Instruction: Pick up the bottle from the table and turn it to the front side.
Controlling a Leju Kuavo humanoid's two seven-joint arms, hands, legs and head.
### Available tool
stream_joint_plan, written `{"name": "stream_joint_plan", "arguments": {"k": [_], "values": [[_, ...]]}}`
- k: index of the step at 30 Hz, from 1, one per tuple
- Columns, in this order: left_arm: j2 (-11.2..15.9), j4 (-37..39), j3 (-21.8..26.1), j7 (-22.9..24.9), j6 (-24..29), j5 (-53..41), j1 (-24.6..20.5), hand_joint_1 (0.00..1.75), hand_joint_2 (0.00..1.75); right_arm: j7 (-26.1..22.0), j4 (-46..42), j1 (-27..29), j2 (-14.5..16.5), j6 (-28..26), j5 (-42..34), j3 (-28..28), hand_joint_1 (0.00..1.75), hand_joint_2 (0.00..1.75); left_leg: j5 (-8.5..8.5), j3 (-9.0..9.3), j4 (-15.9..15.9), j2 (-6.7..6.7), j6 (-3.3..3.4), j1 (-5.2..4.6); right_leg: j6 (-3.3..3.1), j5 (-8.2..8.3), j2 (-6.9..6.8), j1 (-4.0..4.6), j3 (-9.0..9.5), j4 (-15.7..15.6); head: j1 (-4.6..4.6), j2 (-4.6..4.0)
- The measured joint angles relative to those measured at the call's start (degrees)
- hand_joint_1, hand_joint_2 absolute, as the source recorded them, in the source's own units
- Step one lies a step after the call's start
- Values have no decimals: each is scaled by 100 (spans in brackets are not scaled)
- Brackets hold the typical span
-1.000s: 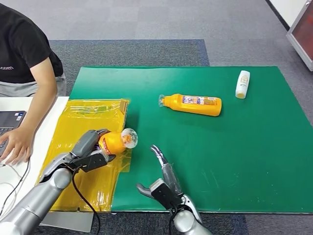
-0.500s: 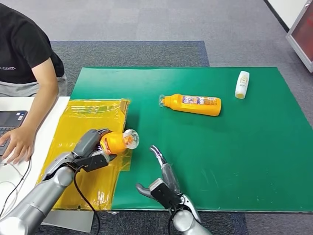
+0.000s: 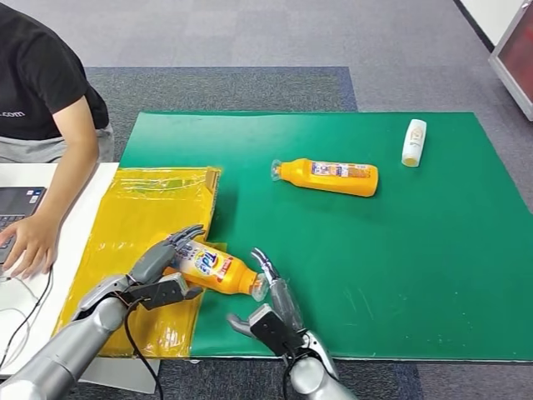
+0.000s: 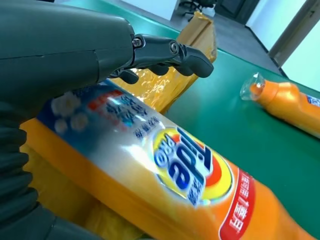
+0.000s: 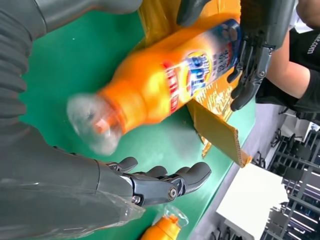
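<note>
Two hands are being brought together at the lower centre of the head view, and the orange bottle (image 3: pixel 216 271) is lying between them. It is being held at its base end by the left hand (image 3: pixel 165 271), whose fingers are wrapped around the body, while the clear cap end is pointing toward the lower right of the frame, just beside the fingertips of the right hand (image 3: pixel 276 312); whether they are touching cannot be told. The bottle's long axis is running from left to right and slightly downward, with the blue and yellow label facing up. Its base is lying over the edge of the yellow plastic sheet (image 3: pixel 138 217), its neck over the green mat (image 3: pixel 390 267) covering the desk. The right hand is being kept open, fingers spread, with nothing in it. Of the two hands, the right is judged the nearer to the cap, so any handover or turning is likely being set up along that axis. A second orange bottle (image 3: pixel 326 177) is lying well apart, at upper centre.
</note>
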Motion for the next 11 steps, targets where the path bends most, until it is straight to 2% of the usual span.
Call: {"name": "stream_joint_plan", "arguments": {"k": [11], "values": [[-1, 0, 22, 95, 199, 19, 70, 0, 0, -37, 91, -6, 7, -38, 14, 51, 0, 175, -2, -22, 0, 0, 2, 0, 0, -1, 0, 0, -20, 0, 0, 0]]}}
